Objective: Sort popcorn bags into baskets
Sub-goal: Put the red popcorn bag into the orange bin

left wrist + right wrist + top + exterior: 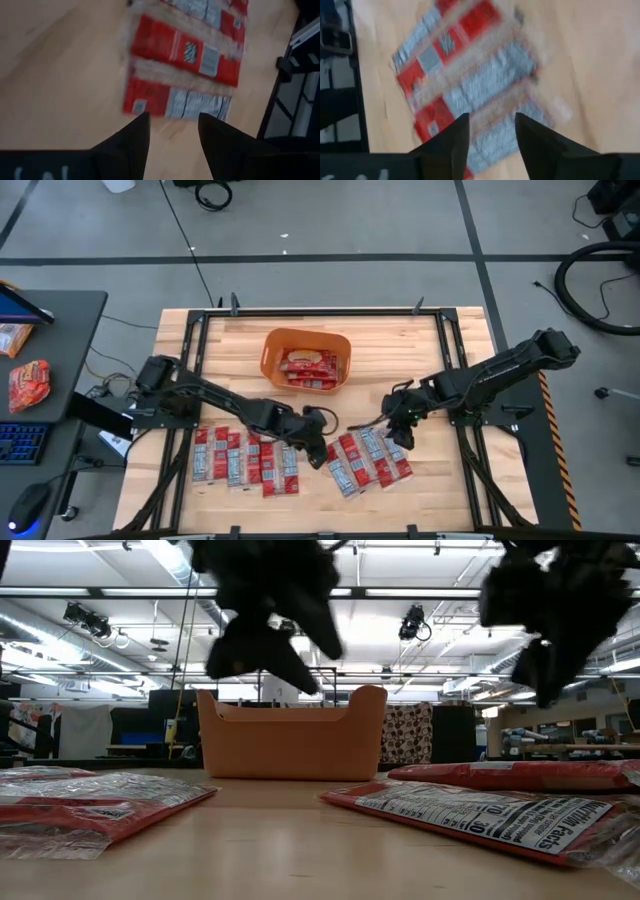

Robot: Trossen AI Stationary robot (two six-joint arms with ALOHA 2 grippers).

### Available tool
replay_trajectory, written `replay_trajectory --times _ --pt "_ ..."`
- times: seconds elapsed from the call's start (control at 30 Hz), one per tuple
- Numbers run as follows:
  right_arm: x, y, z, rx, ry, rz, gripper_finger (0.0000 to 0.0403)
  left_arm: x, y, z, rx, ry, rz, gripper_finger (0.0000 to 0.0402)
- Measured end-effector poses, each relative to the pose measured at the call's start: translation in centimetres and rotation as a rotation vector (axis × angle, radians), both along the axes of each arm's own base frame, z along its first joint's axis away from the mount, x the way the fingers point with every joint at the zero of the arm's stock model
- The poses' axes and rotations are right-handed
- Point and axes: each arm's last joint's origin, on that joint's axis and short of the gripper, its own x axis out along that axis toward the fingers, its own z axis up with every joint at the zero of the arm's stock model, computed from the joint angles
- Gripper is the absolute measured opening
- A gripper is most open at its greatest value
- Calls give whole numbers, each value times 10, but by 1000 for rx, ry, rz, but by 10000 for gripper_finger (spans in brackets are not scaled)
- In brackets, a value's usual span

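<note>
The orange tub [275, 340] [290, 735] stands at the table's far middle with a few red popcorn packets [308, 368] lying in it. Two groups of flat red packets lie on the table: one at near left [245, 460] [185, 50], one at near right [368, 460] [465, 80]. My left gripper [322, 452] [172, 127] hovers open between the two groups, over bare wood. My right gripper [393, 430] [491, 125] hovers open over the right group's far end. In the low view both grippers [270, 640] [545, 630] hang clear above the table.
Black metal rails [190, 370] run along the table's left and right sides. A dark side table [60, 330] to the left carries a larger orange-red crinkled packet [30, 380]. Bare wood lies between the tub and the packet groups.
</note>
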Motion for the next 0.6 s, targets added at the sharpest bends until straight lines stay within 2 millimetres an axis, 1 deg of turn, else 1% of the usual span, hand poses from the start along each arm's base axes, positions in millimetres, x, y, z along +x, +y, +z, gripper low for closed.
replay_trajectory --times 0.1,0.2,0.37,0.5,0.6 --pt "-5 4 -13 35 12 -30 189 16 -8 -10 22 0 -13 171" --pt "-7 8 -25 79 -22 -77 212 31 -14 -21 24 5 -20 171" --pt "-9 14 -36 148 -76 -121 237 53 -21 -39 -6 -59 -25 171" --pt "-8 17 -46 126 -100 -110 241 61 -23 -51 21 -78 -7 172" --pt "-4 18 -56 111 -88 -95 240 61 -25 -53 72 -78 -42 176"
